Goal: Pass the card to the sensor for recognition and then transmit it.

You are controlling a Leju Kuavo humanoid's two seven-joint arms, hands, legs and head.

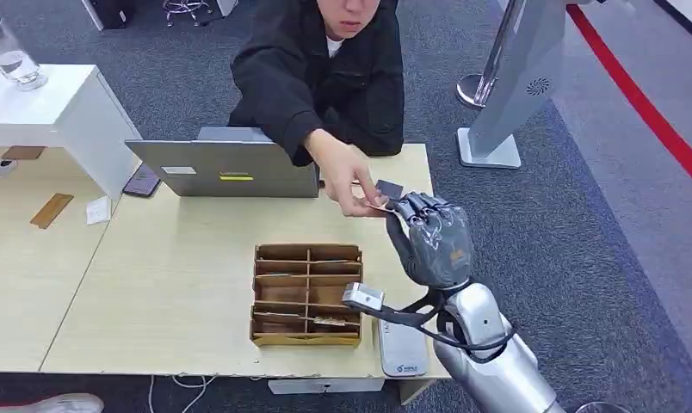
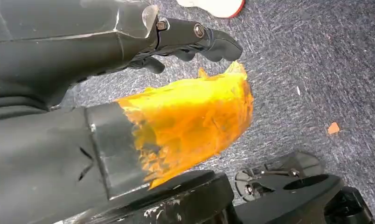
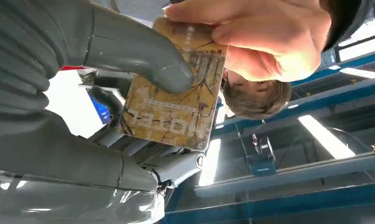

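Observation:
My right hand (image 1: 433, 237) is raised over the table's right side and pinches a beige patterned card (image 1: 379, 206) at its fingertips. A person's hand (image 1: 347, 176) reaches across from behind the laptop and grips the same card's far end. In the right wrist view my thumb (image 3: 143, 60) presses on the card (image 3: 171, 107) while the person's fingers (image 3: 260, 37) clamp its other end. A white flat sensor pad (image 1: 402, 348) lies at the table's front edge below my wrist. My left hand (image 2: 199, 37) hangs over the carpet with nothing in it.
A brown compartment box (image 1: 308, 294) with cards in it sits mid-table, left of my arm. A grey laptop (image 1: 226, 168) stands at the back, with a small dark square (image 1: 389, 188) beside it. A grey stand (image 1: 506, 86) is on the carpet to the right.

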